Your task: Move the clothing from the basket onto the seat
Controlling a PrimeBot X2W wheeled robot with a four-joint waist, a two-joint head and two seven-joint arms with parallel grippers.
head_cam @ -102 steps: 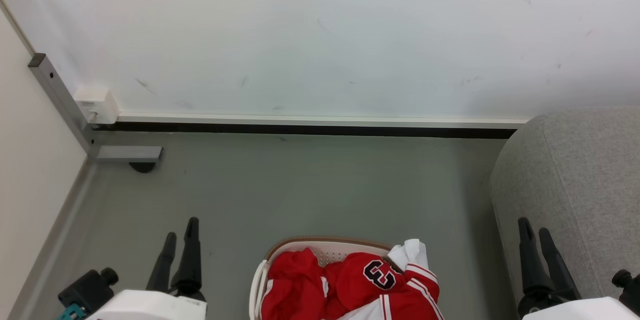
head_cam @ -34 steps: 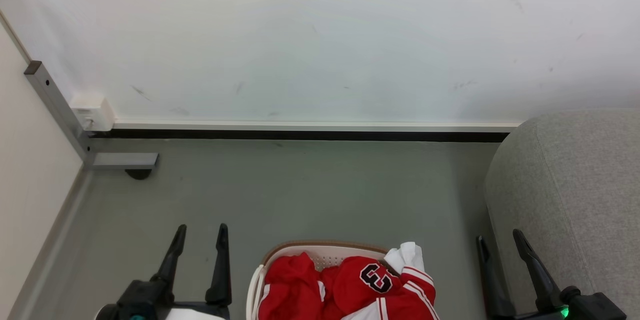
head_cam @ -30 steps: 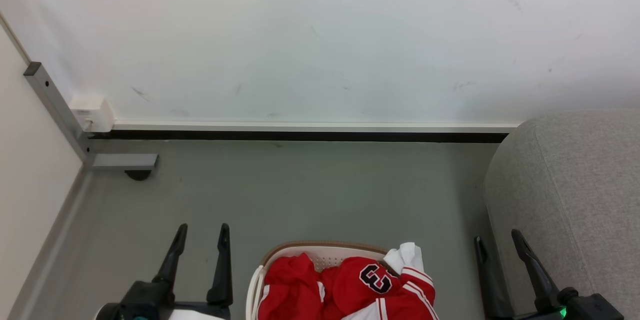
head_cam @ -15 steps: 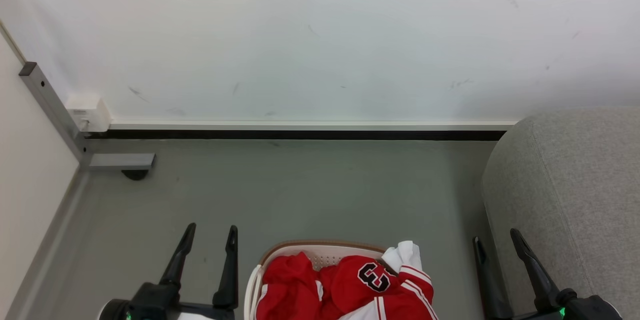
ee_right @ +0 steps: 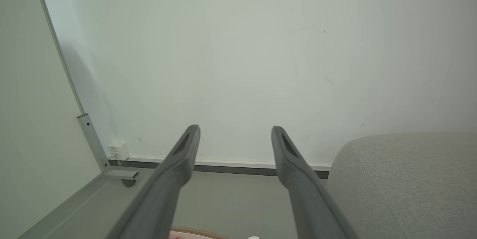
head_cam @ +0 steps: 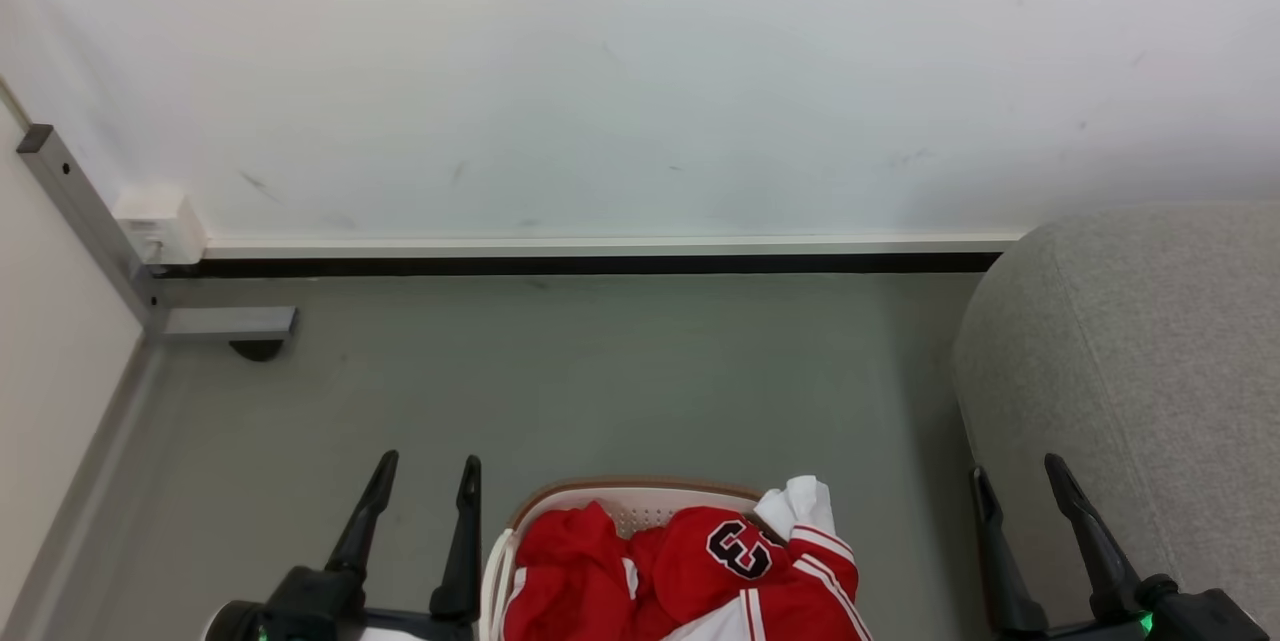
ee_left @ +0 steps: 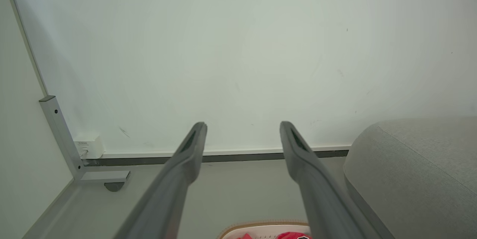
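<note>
Here, your left end effector (head_cam: 429, 461) and right end effector (head_cam: 1015, 466) flank the basket (head_cam: 640, 494), released, ready for its clothing (head_cam: 690, 571).

Left tool (head_cam: 429, 462) and right tool (head_cam: 1016, 466): each has two long black fingers (head_cam: 360, 526) tapering to narrow tips, on a chunky black base (head_cam: 312, 601). Small green LED (head_cam: 1143, 624) on each base. Wrist cams: fingers matte dark grey, slotted recess near tips.

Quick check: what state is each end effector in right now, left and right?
Left end effector: open, holding nothing.
Right end effector: open, holding nothing.
</note>
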